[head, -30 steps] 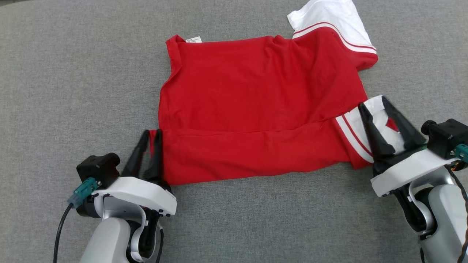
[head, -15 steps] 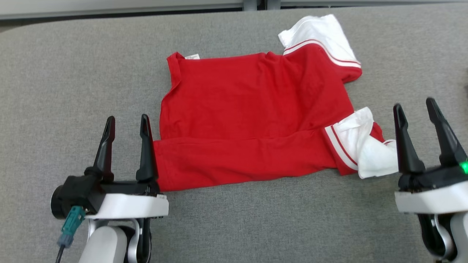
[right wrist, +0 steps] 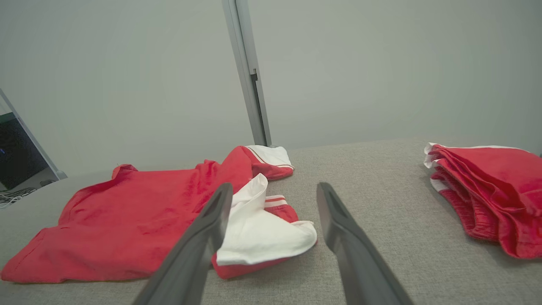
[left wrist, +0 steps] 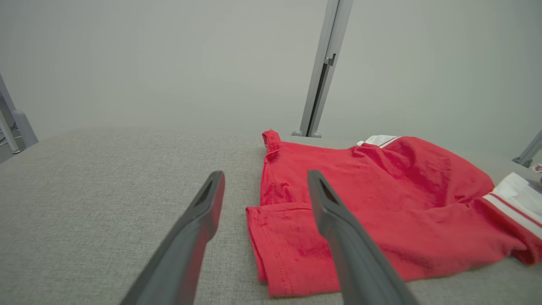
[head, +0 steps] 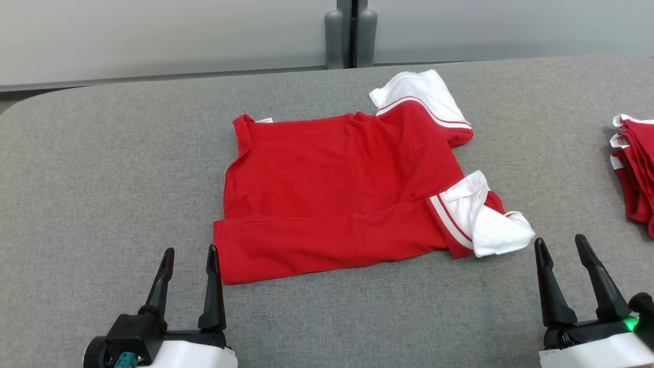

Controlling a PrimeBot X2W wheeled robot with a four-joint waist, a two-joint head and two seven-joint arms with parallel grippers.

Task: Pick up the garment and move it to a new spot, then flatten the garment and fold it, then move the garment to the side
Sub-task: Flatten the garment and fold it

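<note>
The garment [head: 337,184] is a red shirt with white, red-striped sleeves, lying on the grey table with its near edge folded over; it also shows in the left wrist view [left wrist: 381,199] and the right wrist view [right wrist: 139,212]. One white sleeve [head: 490,225] is crumpled at its near right corner. My left gripper [head: 190,250] stands open just left of the near left corner, holding nothing. My right gripper [head: 562,240] stands open to the right of the crumpled sleeve, also holding nothing.
A stack of folded red garments [head: 633,174] lies at the table's right edge, also in the right wrist view [right wrist: 487,195]. The grey table [head: 102,179] ends at a pale wall with a grey post [head: 347,36] behind.
Both grippers opened, let go of the garment's near edge and drew back toward me. The camera tilted up, so the wall and the folded stack came into view.
</note>
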